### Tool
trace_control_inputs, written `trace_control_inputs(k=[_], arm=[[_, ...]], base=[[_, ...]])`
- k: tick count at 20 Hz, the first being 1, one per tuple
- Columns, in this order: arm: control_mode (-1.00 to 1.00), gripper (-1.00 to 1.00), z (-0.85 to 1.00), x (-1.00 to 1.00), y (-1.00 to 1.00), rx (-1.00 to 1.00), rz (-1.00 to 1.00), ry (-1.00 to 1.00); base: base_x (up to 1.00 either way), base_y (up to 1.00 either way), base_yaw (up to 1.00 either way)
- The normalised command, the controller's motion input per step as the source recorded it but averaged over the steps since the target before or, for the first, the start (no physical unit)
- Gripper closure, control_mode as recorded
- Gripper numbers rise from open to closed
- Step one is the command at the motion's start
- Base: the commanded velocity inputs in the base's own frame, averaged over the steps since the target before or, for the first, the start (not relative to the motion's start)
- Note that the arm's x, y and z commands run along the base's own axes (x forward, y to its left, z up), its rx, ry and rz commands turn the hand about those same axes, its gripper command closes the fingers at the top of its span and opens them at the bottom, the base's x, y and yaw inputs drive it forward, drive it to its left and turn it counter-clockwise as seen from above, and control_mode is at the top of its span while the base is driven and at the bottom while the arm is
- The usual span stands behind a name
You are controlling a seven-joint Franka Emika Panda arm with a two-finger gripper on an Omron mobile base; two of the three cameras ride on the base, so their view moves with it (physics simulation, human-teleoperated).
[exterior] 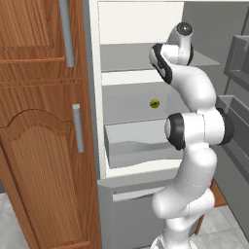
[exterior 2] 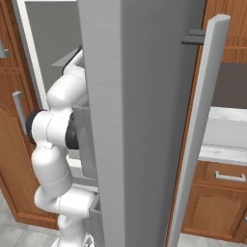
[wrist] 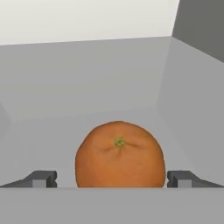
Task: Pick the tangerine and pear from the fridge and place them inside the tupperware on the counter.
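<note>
The tangerine (wrist: 119,155) lies on a grey shelf inside the fridge (exterior: 127,103), close in front of the hand. My gripper (wrist: 112,178) is open, with one fingertip on each side of the fruit and a small gap to each. On the middle shelf the small yellow-green pear (exterior: 154,103) rests alone, left of my arm. The arm reaches up into the fridge. The counter (exterior 2: 226,130) lies to the right beyond the open fridge door (exterior 2: 135,120). The tupperware is out of view.
Tall wooden cabinets (exterior: 44,146) with metal handles stand left of the fridge. A grey drawer (exterior: 138,141) sits below the pear's shelf. Clear door bins (exterior: 238,63) hang on the right. The fridge's right wall (wrist: 192,96) is close to the hand.
</note>
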Motion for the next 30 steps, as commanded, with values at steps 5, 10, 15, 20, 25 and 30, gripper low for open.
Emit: trace_control_inputs(k=[5,10,15,20,25,30], arm=[[-1.00,-1.00,0.00,0.40,-0.13,0.00,0.00,0.00],[-1.00,-1.00,0.00,0.35,-0.19,0.00,0.00,0.00],[-1.00,-1.00,-0.13,0.10,-0.13,0.00,0.00,0.00],[-1.00,1.00,-0.66,0.00,-0.02,0.00,-0.05,0.09],[-1.00,1.00,-0.86,0.00,0.00,0.00,-0.06,0.06],[-1.00,1.00,-0.19,0.12,0.00,0.00,0.00,-0.05]], base=[[0.00,0.00,0.00],[0.00,0.00,0.00],[0.00,0.00,0.00],[0.00,0.00,0.00],[0.00,0.00,0.00],[0.00,0.00,0.00]])
